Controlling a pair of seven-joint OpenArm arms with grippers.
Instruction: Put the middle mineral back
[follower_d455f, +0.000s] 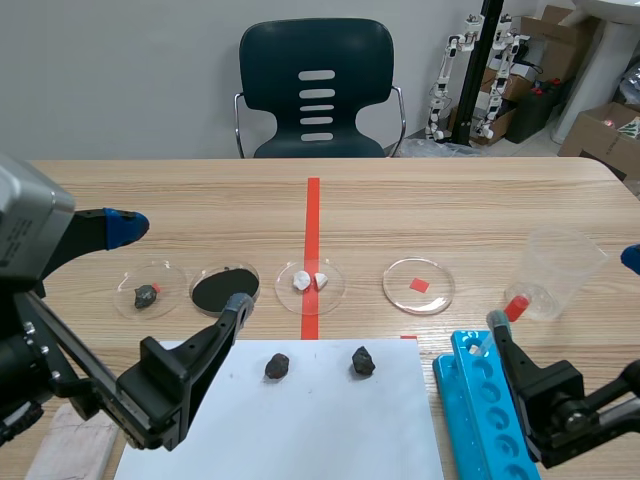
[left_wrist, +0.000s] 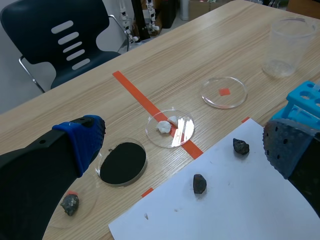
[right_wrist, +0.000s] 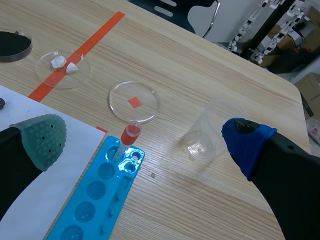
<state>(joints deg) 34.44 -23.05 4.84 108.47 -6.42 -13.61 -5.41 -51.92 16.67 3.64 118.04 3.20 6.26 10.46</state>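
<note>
Three dark minerals are seen in a row across the near side of the table (follower_d455f: 480, 200). The middle dark mineral (follower_d455f: 277, 366) (left_wrist: 199, 183) is lying loose on the far part of a white paper sheet (follower_d455f: 320, 420) (left_wrist: 225, 210), and nothing is touching it. The right dark mineral (follower_d455f: 362, 361) (left_wrist: 241, 146) is placed near it on the same sheet. The left dark mineral (follower_d455f: 146, 295) (left_wrist: 70, 204) is held in a clear dish beside a small red mark.

Just beyond the sheet, a dish with a black inside (follower_d455f: 224, 288) (left_wrist: 122, 162) is set closest to the middle mineral. Next to it, a clear dish (follower_d455f: 283, 290) (left_wrist: 185, 132) with white pieces (follower_d455f: 301, 282) is placed on the orange-red tape line. Further right, a clear dish with a red square (follower_d455f: 400, 280) (right_wrist: 120, 102) is seen, then a clear plastic cup (follower_d455f: 560, 265) (right_wrist: 210, 130).

The left gripper (follower_d455f: 182, 267) (left_wrist: 185, 135) is held over the dishes, its fingers spread wide with nothing between them. The right gripper (follower_d455f: 563, 290) (right_wrist: 145, 132) is likewise spread wide and empty, near a blue tube rack (follower_d455f: 480, 410) (right_wrist: 100, 195) in which a red-topped tube (right_wrist: 127, 140) is standing at the far end.

A dark chair (follower_d455f: 316, 90) is placed behind the table.
</note>
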